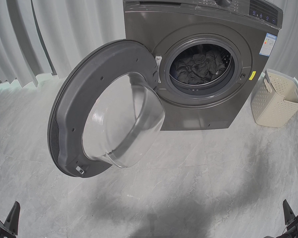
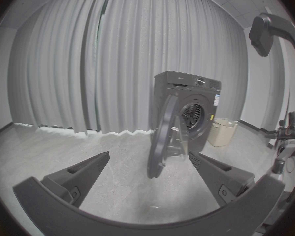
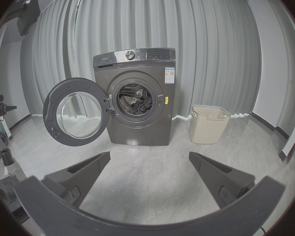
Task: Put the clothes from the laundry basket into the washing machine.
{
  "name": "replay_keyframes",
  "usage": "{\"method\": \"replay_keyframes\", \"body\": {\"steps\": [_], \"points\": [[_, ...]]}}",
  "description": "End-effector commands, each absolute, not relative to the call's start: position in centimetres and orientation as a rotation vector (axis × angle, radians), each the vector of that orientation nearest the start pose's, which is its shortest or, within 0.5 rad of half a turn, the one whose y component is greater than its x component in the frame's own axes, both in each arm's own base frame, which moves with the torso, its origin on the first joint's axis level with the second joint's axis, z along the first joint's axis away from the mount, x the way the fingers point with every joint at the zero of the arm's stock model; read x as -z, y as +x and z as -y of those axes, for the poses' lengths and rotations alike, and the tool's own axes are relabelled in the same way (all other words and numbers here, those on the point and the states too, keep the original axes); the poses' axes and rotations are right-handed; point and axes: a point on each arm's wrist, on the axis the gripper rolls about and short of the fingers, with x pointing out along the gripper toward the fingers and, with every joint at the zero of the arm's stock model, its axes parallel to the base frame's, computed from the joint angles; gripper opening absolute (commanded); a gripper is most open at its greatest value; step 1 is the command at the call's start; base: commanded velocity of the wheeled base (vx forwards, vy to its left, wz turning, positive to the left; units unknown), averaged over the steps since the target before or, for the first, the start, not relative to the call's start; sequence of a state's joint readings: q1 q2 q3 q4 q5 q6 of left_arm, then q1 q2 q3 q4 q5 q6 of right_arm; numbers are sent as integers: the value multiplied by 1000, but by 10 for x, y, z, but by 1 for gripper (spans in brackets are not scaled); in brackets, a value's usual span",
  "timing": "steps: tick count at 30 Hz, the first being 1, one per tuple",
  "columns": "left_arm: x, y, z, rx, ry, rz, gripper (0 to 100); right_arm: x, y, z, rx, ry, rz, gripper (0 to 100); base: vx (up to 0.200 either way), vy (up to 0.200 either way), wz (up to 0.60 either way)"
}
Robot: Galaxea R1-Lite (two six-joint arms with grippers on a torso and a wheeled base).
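Gaping wide and gripping nothing: left gripper [image 2: 148, 154] and right gripper [image 3: 148, 154], both well back from the washing machine [image 1: 188, 20]. Lying ahead, inside the drum: dark clothes [image 1: 198, 68]. Standing ahead of the right gripper: laundry basket [image 1: 274, 106], looking empty. Likely remaining: closing the door [image 1: 76, 93].

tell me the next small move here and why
Probably raise the left gripper toward the outer rim of the open door to start swinging it shut. The dark clothes already lie in the drum, the laundry basket looks empty, and the right gripper is open and empty like the left.
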State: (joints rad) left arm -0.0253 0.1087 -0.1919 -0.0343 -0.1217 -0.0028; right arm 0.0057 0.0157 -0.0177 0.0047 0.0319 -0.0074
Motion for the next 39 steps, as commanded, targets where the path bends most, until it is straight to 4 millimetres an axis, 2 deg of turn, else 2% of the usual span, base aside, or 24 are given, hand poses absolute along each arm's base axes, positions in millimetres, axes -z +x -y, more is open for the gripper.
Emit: {"method": "replay_keyframes", "body": {"steps": [1, 2, 3, 4, 5, 11, 16, 22, 27, 28, 30, 33, 39], "points": [[-183, 29, 9, 386, -77, -99, 100, -75, -23, -1, -38, -8, -3, 100, 0, 0, 0], [-183, 29, 9, 386, -77, -99, 100, -75, -23, -1, -38, -8, -3, 100, 0, 0, 0], [-191, 42, 10, 401, -86, -107, 100, -75, -23, -1, -38, -8, -3, 100, 0, 0, 0], [-191, 42, 10, 401, -86, -107, 100, -75, -23, -1, -38, -8, -3, 100, 0, 0, 0], [-201, 68, 13, 435, -94, -123, 100, -75, -23, -1, -38, -8, -3, 100, 0, 0, 0], [-201, 119, 19, 475, -96, -171, 100, -75, -23, -1, -38, -8, -3, 100, 0, 0, 0], [-197, 148, 29, 522, -101, -176, 100, -75, -23, -1, -38, -8, -3, 100, 0, 0, 0], [-194, 170, 47, 603, -94, -173, 100, -75, -23, -1, -38, -8, -3, 100, 0, 0, 0], [-195, 167, 64, 707, -94, -144, 100, -75, -23, -1, -38, -8, -3, 100, 0, 0, 0], [-196, 158, 76, 781, -120, -146, 100, -75, -23, -1, -38, -8, -3, 100, 0, 0, 0], [-201, 145, 83, 849, -176, -143, 100, -75, -23, -1, -38, -8, -3, 100, 0, 0, 0], [-209, 128, 84, 903, -237, -128, 100, -75, -23, -1, -38, -8, -3, 100, 0, 0, 0], [-210, 119, 75, 855, -246, -95, 100, -75, -23, -1, -40, -8, -3, 100, 0, 0, 0]]}}
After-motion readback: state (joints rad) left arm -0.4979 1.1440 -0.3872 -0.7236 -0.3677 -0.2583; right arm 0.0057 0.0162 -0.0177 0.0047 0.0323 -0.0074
